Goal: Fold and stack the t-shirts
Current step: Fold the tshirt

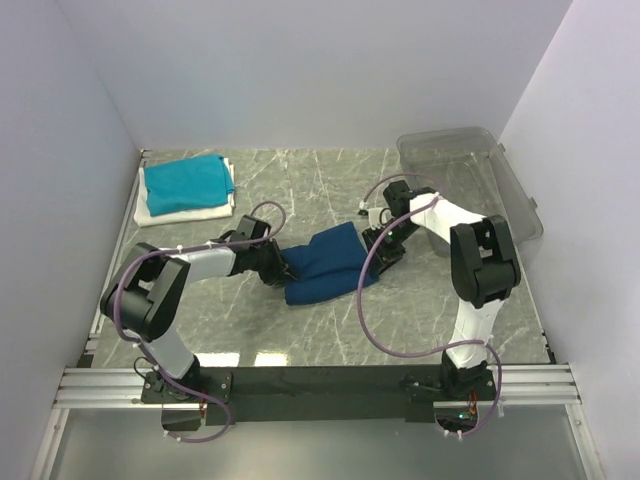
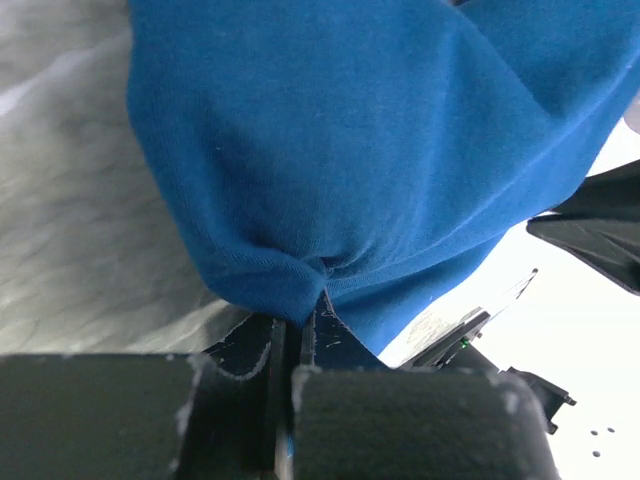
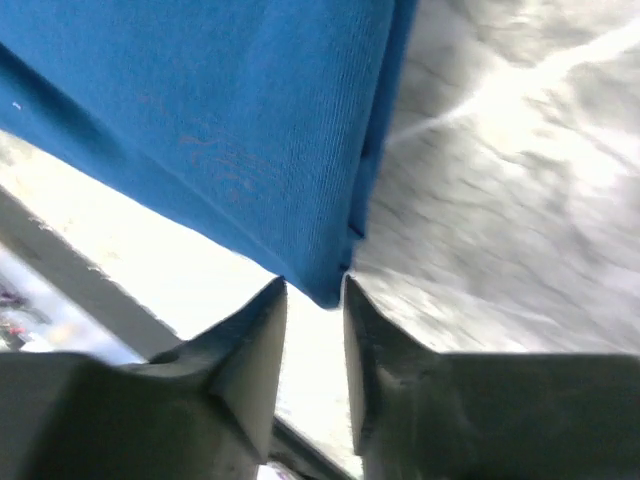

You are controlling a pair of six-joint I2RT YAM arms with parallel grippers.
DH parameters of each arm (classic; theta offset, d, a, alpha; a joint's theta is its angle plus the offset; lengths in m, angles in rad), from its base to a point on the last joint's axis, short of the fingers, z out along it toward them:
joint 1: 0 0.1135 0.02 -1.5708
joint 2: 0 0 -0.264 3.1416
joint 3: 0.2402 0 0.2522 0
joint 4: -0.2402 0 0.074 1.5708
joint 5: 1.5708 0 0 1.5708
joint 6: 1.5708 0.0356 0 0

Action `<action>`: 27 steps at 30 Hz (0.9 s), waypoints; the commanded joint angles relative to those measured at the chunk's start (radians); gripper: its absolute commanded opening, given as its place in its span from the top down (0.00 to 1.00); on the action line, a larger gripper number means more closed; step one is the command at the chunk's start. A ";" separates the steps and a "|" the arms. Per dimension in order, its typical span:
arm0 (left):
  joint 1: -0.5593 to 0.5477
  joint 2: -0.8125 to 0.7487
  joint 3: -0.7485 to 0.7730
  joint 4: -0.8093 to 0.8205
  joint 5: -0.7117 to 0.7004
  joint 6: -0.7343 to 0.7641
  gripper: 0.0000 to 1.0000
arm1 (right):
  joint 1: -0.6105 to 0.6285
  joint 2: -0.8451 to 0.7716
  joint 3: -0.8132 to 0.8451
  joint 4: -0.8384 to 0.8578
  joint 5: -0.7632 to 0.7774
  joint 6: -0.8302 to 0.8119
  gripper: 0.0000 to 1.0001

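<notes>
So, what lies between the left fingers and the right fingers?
The navy blue t-shirt, seen in the top view. The left fingers pinch one end; the right fingers stand open at its opposite corner.

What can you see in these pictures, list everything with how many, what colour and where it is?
navy t-shirt: one, dark blue, mid-table, between the two grippers
teal t-shirt: one, teal, folded, far left corner, on top of the white one
white t-shirt: one, white, folded, under the teal one
clear bin: one, see-through grey, far right corner
table: one, grey-green marble pattern, under everything
left gripper: one, dark, shut on a bunched edge of the navy t-shirt
right gripper: one, dark, jaws apart, a corner of the navy t-shirt between its tips
</notes>
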 commanded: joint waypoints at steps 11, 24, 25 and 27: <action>-0.031 -0.102 0.123 -0.137 -0.150 0.110 0.43 | -0.014 -0.112 0.208 -0.072 -0.037 -0.251 0.44; 0.012 -0.214 0.049 -0.217 -0.325 0.055 0.25 | 0.227 -0.041 0.282 -0.011 -0.140 -0.173 0.41; 0.037 -0.246 0.036 -0.209 -0.336 0.037 0.25 | 0.253 -0.040 0.280 0.003 -0.116 -0.141 0.42; 0.067 -0.293 -0.032 -0.182 -0.325 0.017 0.23 | 0.320 -0.032 0.288 0.027 -0.065 -0.113 0.41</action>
